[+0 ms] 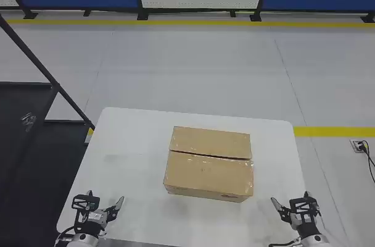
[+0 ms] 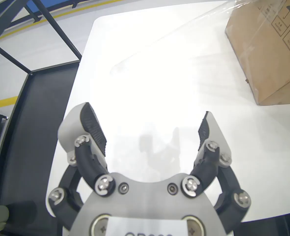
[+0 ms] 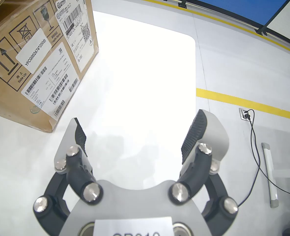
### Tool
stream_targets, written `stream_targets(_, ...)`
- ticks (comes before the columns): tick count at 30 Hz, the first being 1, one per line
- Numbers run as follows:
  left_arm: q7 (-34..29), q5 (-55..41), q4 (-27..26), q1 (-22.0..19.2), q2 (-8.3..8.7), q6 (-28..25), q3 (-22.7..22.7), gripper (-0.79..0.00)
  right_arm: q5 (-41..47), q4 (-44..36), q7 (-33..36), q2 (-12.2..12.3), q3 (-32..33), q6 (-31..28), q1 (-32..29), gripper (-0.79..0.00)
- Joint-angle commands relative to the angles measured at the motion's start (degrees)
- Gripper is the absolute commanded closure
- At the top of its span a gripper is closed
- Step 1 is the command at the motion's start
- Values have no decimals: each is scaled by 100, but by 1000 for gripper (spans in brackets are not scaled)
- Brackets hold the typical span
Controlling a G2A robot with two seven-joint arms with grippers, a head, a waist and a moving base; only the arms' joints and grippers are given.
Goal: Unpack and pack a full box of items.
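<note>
A brown cardboard box (image 1: pixel 208 163) stands in the middle of the white table (image 1: pixel 132 148), its top flaps down and taped with clear tape. Its side with printed symbols (image 2: pixel 267 42) faces the left wrist view; its labelled side (image 3: pixel 39 57) faces the right wrist view. My left gripper (image 1: pixel 98 207) is at the table's near left corner, open and empty (image 2: pixel 145 124). At the near right corner my right gripper (image 1: pixel 295 207) is also open and empty (image 3: pixel 137 133). Both grippers are well apart from the box.
A dark shelf unit with a black frame (image 1: pixel 27 142) stands left of the table. A floor socket with a black cable (image 1: pixel 360 146) lies to the right. Bare table surface surrounds the box on all sides.
</note>
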Motion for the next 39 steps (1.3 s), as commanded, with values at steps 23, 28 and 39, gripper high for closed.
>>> stream_targets(23,320,-991,-317,-72,2,-536,-479,-785,-44,-625,462,-6,6,-94,202,-785)
stream_targets(28,437,-1486,-386,-209,16,-1052,-746,-785,383,-1212,707,17,157,-771,225,-785)
stream_targets(39,412,-1930,-427,-366,28,-1605,-827,-785,1896,-1474,1715,38,167,-1666,588,-785)
